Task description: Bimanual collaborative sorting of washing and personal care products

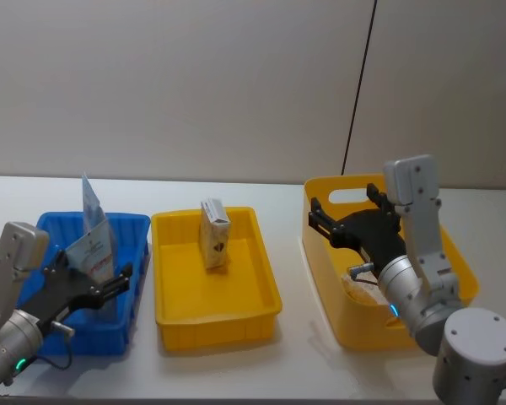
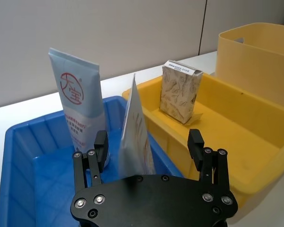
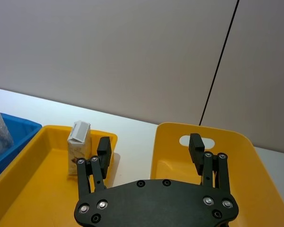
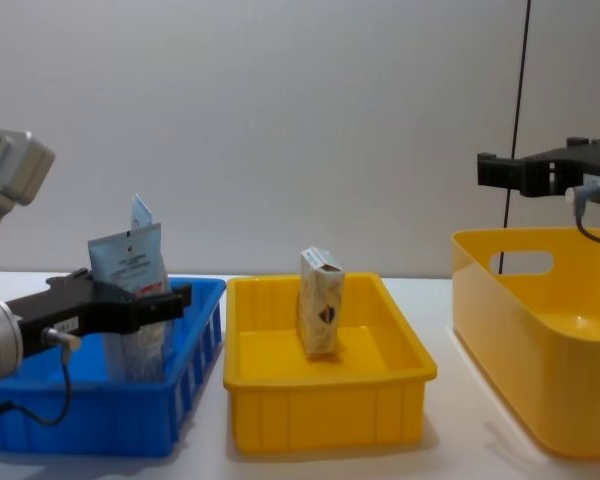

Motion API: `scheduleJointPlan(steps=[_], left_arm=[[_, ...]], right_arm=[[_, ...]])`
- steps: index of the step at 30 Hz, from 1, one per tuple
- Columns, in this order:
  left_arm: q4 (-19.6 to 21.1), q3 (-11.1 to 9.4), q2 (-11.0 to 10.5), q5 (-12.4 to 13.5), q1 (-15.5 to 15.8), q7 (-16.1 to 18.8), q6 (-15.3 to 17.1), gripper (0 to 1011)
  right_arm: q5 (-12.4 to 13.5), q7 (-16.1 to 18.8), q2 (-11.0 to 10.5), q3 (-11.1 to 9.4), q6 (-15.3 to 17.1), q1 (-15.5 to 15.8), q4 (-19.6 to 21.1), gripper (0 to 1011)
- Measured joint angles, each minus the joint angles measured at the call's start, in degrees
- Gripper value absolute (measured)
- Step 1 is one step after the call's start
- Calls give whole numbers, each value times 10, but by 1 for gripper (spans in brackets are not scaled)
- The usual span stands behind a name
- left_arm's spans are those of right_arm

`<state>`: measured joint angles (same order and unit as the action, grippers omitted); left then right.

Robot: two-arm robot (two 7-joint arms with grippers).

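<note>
Standing edge-on inside spread left gripper: packet.

We're in a robotics lab here, a test cell by the look of it. A plain white tabletop runs back to a flat grey-beige wall with one thin dark line coming down it. Plastic bins stand in a tidy row: blue tray, yellow tray, big yellow tub. From both sides come grey machine arms with black, bolted, cabled ends, the left pincer at the blue tray and the right pincer over the tub. It's a staged bench set out for a machine.
</note>
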<state>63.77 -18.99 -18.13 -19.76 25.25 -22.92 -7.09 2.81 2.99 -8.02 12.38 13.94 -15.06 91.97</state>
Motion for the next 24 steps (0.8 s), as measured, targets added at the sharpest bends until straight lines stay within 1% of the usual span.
scheduleJointPlan(steps=[4, 6, 10, 11, 13, 17, 20, 21, 23, 24], left_arm=[[-10, 2, 3, 1, 1, 0, -4, 1001], [-15, 3, 5, 2, 2, 0, -6, 984], [-23, 5, 8, 3, 3, -2, -11, 867], [-26, 6, 8, 3, 3, -2, -13, 858], [-28, 7, 9, 4, 3, -3, -15, 781], [-32, 9, 10, 5, 3, -4, -19, 685], [-34, 10, 10, 6, 3, -5, -20, 585], [-34, 11, 10, 7, 2, -5, -21, 525], [-34, 12, 11, 8, 2, -6, -21, 484], [-34, 12, 11, 8, 1, -6, -21, 441]], right_arm=[[0, 0, 0, 0, 0, 0, 0, 1004], [0, 0, 0, 0, 0, 0, 0, 1004], [0, 0, 0, 0, 0, 0, 0, 1004], [0, 0, 0, 0, 0, 0, 0, 1004], [0, 0, 0, 0, 0, 0, 0, 1004], [0, 0, 0, 0, 0, 0, 0, 1003], [0, 0, 0, 0, 0, 0, 0, 1004], [0, 0, 0, 0, 0, 0, 0, 1004], [0, 0, 0, 0, 0, 0, 0, 1004], [0, 0, 0, 0, 0, 0, 0, 1004]])
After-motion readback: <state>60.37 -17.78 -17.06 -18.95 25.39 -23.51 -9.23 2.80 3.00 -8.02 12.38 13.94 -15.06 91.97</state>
